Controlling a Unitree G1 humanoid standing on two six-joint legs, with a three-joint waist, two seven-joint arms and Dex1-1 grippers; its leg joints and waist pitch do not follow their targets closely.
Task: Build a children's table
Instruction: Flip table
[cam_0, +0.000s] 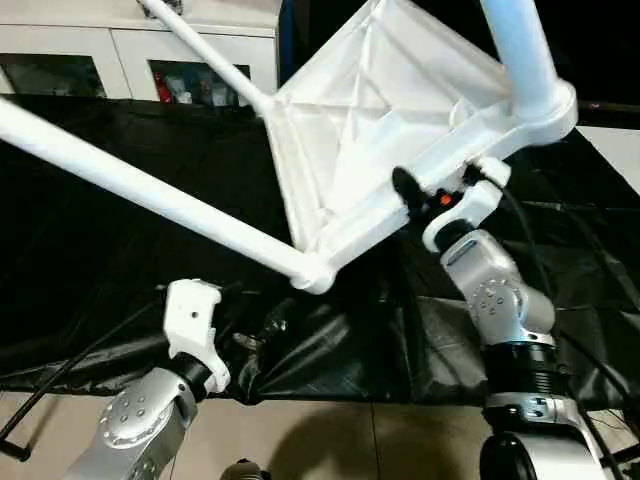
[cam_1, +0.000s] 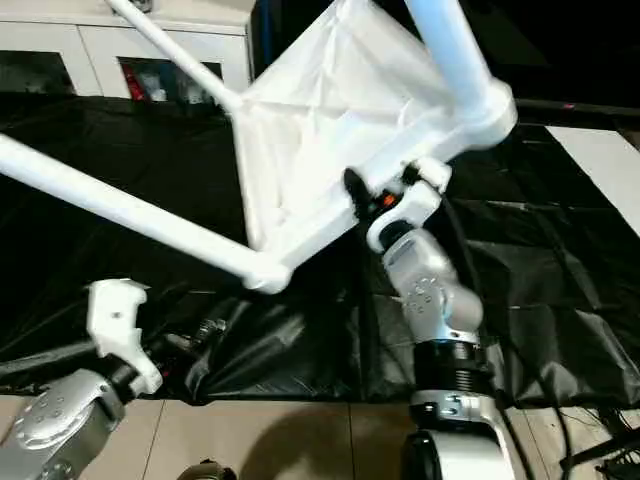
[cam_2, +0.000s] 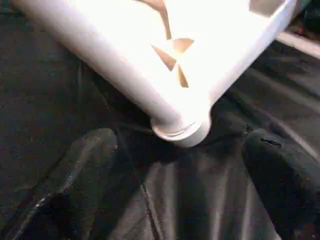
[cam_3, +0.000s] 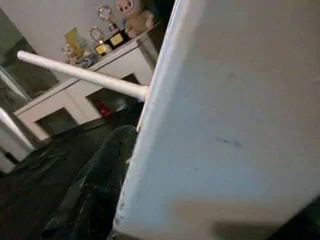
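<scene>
Table top (cam_0: 380, 130), tilted, rim clamped in right gripper (cam_0: 425, 200) jaws; lower leg (cam_0: 140, 190) runs toward ten o'clock above idle left gripper (cam_0: 195, 320), jaws apart, empty.

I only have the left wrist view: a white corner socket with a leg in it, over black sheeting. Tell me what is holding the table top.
Observer: The right gripper is clamped on the table top's rim, and the top is tilted with its ribbed underside toward the head camera.
Operator: Count the legs fitted.
Observer: Three show from the head: the near leg in your corner, a far leg toward the white cabinet, and a third leg beside the right gripper.
</scene>
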